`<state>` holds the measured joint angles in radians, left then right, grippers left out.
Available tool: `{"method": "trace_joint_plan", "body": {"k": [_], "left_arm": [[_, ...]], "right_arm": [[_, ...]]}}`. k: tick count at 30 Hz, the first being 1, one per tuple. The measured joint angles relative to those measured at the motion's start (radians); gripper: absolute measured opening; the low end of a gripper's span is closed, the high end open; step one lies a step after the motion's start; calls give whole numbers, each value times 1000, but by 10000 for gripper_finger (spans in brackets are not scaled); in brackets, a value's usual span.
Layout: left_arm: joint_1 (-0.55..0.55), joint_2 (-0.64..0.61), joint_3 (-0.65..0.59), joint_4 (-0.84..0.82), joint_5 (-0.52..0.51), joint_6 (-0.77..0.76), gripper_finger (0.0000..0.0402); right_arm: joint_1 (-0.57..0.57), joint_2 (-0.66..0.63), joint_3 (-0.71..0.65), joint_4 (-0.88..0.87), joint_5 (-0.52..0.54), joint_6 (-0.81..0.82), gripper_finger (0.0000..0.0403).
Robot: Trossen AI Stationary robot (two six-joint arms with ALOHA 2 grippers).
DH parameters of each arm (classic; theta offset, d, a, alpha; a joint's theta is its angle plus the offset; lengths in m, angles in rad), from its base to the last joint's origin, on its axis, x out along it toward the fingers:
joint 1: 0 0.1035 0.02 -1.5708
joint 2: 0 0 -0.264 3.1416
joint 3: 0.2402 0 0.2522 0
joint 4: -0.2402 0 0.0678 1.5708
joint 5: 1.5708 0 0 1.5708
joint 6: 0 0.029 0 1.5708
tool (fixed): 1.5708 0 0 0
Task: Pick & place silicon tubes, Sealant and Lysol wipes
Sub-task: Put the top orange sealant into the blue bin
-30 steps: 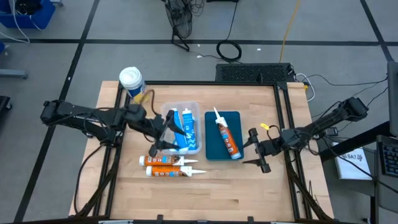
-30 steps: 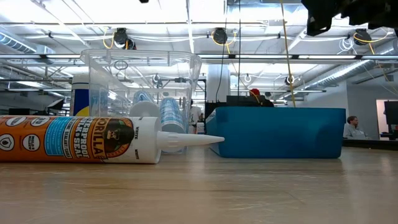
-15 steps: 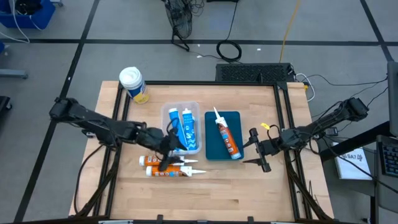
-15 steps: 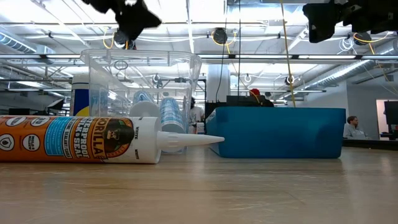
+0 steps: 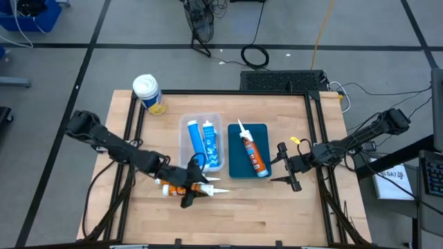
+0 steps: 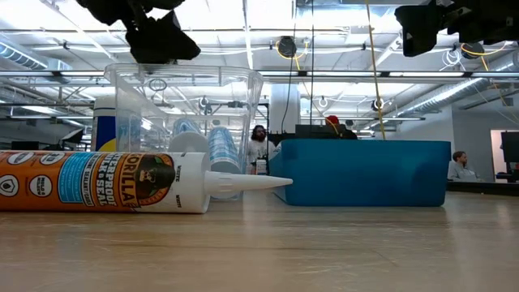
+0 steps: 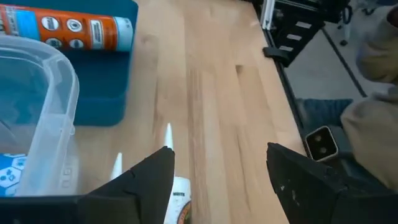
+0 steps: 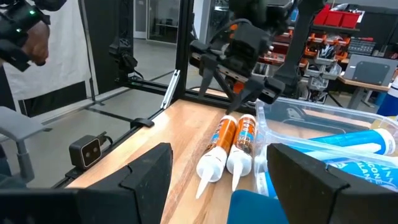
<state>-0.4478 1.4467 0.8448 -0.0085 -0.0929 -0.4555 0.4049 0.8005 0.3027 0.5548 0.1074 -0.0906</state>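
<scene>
Two orange sealant cartridges (image 5: 181, 187) lie side by side on the table, nozzles toward the right; the low view shows one (image 6: 105, 182) close up. My left gripper (image 5: 192, 191) hovers open just above them, also seen in the right wrist view (image 8: 239, 59). Two blue silicone tubes (image 5: 204, 142) lie in a clear bin (image 5: 185, 131). A third orange cartridge (image 5: 252, 152) lies in a blue tray (image 5: 235, 169). The Lysol wipes (image 5: 148, 94) stand upright at the far left corner. My right gripper (image 5: 280, 167) waits open right of the tray.
The clear bin (image 6: 186, 113) and the blue tray (image 6: 365, 172) stand side by side at mid-table. Bare wood lies along the near edge (image 5: 263, 221). A dark frame rail (image 5: 315, 138) borders the table. People show in the room beyond.
My left gripper has swung from over the clear bin toward the table's near edge and down, rolling as it went, and now hangs over the two cartridges. Its fingers stay open. Nothing on the table has moved.
</scene>
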Motion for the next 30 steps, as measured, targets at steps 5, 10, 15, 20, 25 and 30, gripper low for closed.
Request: {"method": "trace_joint_plan", "body": {"k": [5, 10, 15, 20, 25, 30], "left_arm": [[-53, 14, 4, -82, -39, -91, 253], [-87, 10, 26, -176, -31, -192, 253], [-93, 2, 103, -218, -141, -35, 253], [-89, -1, 214, -353, -159, 77, 253], [-103, 6, 300, -701, -164, -156, 253], [-175, 26, 288, -902, -117, -465, 253]], "right_arm": [[0, 0, 0, -6, 0, 1, 242], [0, 0, 0, -7, 0, 6, 242], [0, 0, 0, -2, 0, -2, 242], [0, 0, 0, -8, 0, 0, 242], [0, 0, 0, -14, 0, 18, 242], [0, 0, 0, -33, 0, 16, 242]]}}
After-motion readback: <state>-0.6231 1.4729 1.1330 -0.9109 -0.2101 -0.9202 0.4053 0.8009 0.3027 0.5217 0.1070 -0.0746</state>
